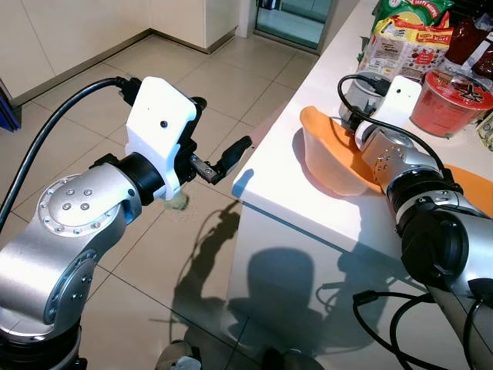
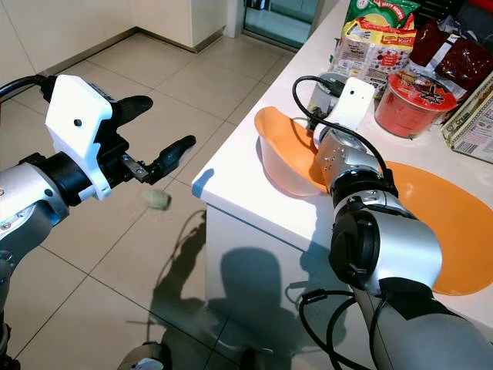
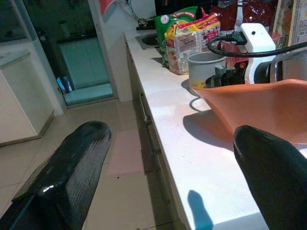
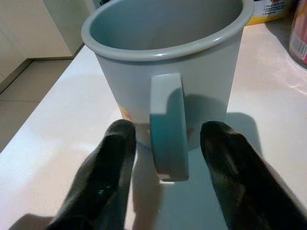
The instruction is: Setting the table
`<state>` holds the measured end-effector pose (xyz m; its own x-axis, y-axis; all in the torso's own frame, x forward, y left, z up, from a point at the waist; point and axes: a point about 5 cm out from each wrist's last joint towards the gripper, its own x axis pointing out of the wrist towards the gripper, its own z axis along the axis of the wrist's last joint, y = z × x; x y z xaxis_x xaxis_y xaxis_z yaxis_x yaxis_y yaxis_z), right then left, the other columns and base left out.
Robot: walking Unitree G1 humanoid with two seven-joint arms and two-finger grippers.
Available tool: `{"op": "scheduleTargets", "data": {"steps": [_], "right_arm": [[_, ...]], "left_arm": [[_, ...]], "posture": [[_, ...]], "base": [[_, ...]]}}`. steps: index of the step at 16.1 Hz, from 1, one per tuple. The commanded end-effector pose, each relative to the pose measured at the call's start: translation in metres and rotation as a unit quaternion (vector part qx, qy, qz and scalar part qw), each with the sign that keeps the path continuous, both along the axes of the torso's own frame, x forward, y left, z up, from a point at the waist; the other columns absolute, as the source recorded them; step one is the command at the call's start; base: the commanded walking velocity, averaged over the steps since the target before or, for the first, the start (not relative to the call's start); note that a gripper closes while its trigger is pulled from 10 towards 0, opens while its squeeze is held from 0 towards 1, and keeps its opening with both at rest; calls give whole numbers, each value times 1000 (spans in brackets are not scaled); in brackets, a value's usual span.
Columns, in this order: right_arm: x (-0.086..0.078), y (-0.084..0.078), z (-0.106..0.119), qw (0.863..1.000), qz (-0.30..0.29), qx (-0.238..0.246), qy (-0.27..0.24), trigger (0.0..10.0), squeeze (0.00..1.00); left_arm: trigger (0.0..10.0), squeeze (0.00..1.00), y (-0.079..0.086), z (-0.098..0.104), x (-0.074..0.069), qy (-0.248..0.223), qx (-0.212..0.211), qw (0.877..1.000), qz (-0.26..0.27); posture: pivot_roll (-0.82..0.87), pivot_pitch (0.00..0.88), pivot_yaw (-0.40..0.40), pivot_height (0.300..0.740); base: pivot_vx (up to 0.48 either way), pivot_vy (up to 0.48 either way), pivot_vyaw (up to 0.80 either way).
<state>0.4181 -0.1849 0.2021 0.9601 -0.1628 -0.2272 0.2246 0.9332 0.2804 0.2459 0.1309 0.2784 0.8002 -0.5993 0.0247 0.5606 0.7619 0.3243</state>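
Left gripper hangs spread and empty over the floor, at nine o'clock of the white counter. Farther on, right gripper straddles the grey mug's handle, fingers apparently not yet closed, beyond the orange bowl.

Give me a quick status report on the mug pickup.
Right pincer open, fingers either side of grey mug handle, not closed. Left pincer open, off the counter edge. Orange bowl beside right arm.
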Motion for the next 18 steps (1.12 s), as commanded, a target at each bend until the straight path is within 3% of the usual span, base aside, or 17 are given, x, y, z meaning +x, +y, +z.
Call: {"op": "scheduleTargets", "data": {"steps": [1,15,18], "right_arm": [[0,-4,3,1000,-7,1,-2,0,0],[3,-6,17,999,-10,17,-32,0,0],[6,-6,34,998,-8,3,-59,0,0]], "left_arm": [[10000,0,-3,3,-1,-6,1,1000,-10],[10000,0,-1,6,2,-15,3,1000,-9],[10000,0,1,7,7,-29,3,1000,2]], "posture": [[224,141,-106,740],[227,115,-101,740],[223,59,-107,740]], "base": [[0,0,0],[0,0,0],[0,0,0]]}}
